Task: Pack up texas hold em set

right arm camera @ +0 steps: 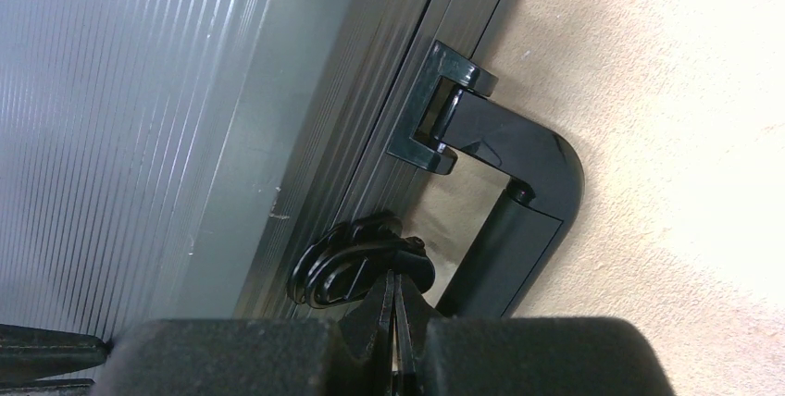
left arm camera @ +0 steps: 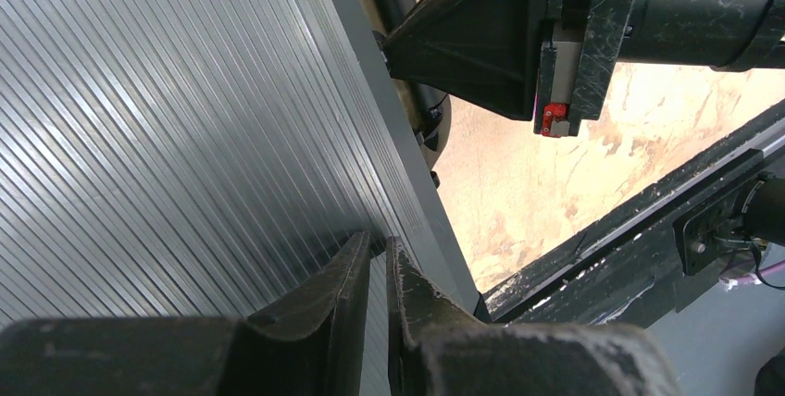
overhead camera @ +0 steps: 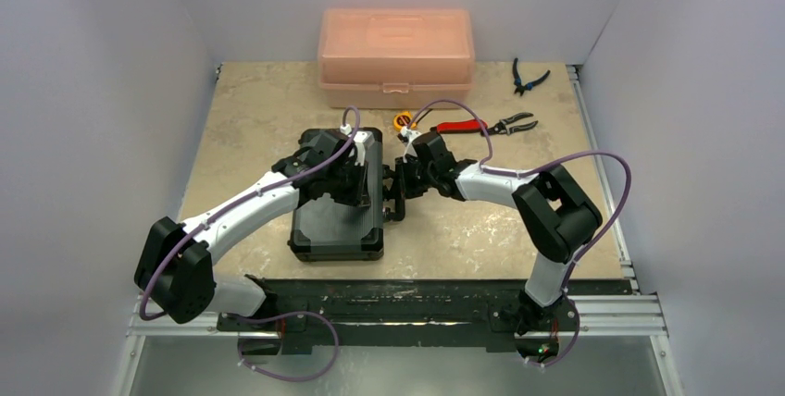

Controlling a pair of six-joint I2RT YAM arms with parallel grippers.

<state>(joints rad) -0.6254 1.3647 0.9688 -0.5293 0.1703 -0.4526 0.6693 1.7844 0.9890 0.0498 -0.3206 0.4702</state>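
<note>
Arms are converging on the closed black briefcase [overhead camera: 335, 225], which is lying flat in the middle of the tan surface [overhead camera: 250, 109] with its handle facing right. The left arm [overhead camera: 250, 206] is stretching forward over the ribbed lid [left arm camera: 167, 137], its wrist tipping down near the lid's right edge. The right arm [overhead camera: 518, 183] is folding at the elbow and reaching leftward to the handle side of the case. The left wrist view is giving what the overhead cannot: the left fingers [left arm camera: 324, 294] are drawn almost together, only a slit between them, tips resting on the lid's ridges and pinching nothing. The right wrist view is showing the right fingers [right arm camera: 366, 322] pressed together, tips at a black latch [right arm camera: 342, 262] just beside the handle [right arm camera: 518, 211]. Only the overhead view is taking in the pink box [overhead camera: 396, 54] and the pliers [overhead camera: 486, 125] behind the case.
</note>
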